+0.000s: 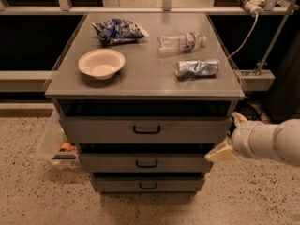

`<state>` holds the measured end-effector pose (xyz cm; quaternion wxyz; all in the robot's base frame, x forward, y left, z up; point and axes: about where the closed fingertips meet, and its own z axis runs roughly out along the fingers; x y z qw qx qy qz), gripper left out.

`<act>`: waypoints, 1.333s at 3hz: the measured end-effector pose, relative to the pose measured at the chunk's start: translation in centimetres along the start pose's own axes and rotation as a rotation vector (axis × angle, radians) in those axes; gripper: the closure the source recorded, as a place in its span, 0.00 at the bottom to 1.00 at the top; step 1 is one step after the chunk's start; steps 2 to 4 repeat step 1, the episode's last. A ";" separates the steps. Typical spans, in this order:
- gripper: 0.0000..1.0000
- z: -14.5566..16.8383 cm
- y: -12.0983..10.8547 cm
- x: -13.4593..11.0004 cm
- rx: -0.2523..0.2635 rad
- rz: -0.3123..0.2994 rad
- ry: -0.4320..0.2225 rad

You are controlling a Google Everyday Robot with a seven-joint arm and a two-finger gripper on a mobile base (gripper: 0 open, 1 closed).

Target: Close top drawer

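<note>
While top drawer [103, 130] sits pulled out, end effector [228, 136] hangs at its front's right end, spread wide, gripping nothing; front runs left-right, handle well left.

no text, brand or number can be read. the blue bag [117, 30], the clear bottle [180, 41] with its label band and the crumpled can [197, 68] on the table [140, 81] carry print, but it is too small to make out. the gripper [228, 137], at the right end of the top drawer [187, 130] front, shows no legible mark.
</note>
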<state>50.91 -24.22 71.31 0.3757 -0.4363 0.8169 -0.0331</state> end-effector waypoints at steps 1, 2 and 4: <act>0.00 -0.5 -0.5 0.2 0.014 0.003 0.009; 0.00 -0.5 -0.5 0.2 0.014 0.003 0.009; 0.00 -0.5 -0.5 0.2 0.014 0.003 0.009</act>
